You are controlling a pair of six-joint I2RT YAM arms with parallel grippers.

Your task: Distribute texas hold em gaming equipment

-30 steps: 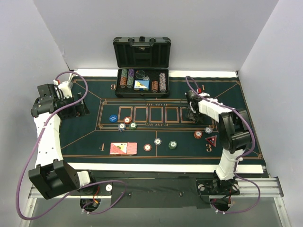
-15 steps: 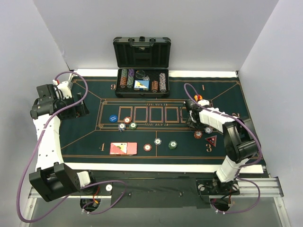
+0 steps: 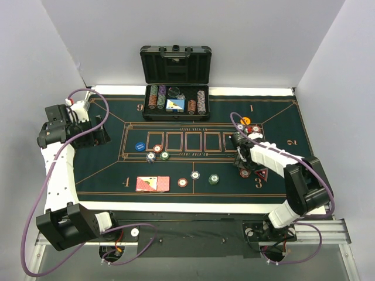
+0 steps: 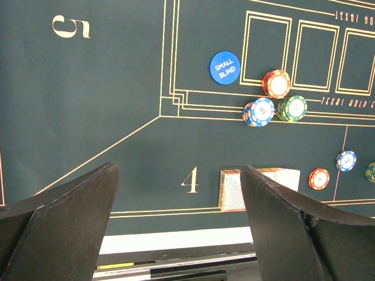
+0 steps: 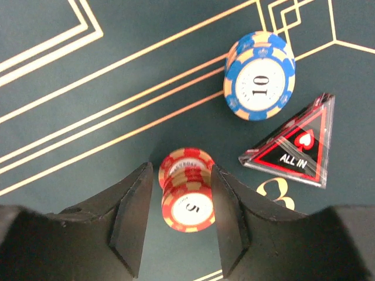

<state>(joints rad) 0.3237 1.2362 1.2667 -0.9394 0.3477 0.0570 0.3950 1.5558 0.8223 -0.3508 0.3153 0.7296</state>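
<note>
A short stack of red striped chips (image 5: 187, 193) stands on the green felt between the fingers of my right gripper (image 5: 183, 173). The jaws are open and close on both sides of the stack, with a thin gap on the left. Just beyond are a blue "10" chip stack (image 5: 259, 76) and the dark red "ALL IN" triangular marker (image 5: 296, 143). From above, the right gripper (image 3: 242, 164) is low by seat 3, next to the marker (image 3: 261, 174). My left gripper (image 4: 181, 234) hangs wide open over the felt at the left. The red-backed cards (image 4: 232, 190) lie by the "4".
The open black case (image 3: 176, 64) with racked chip rows (image 3: 176, 100) stands at the back. A blue "SMALL BLIND" disc (image 3: 139, 147) and three chip stacks lie behind the card boxes. Loose chips (image 3: 195, 174) lie in front, and an orange disc (image 3: 245, 121) near seat 1.
My right arm has swung toward the near edge, down over the red chips beside the marker, and its jaws have narrowed around them. The left arm has not moved.
</note>
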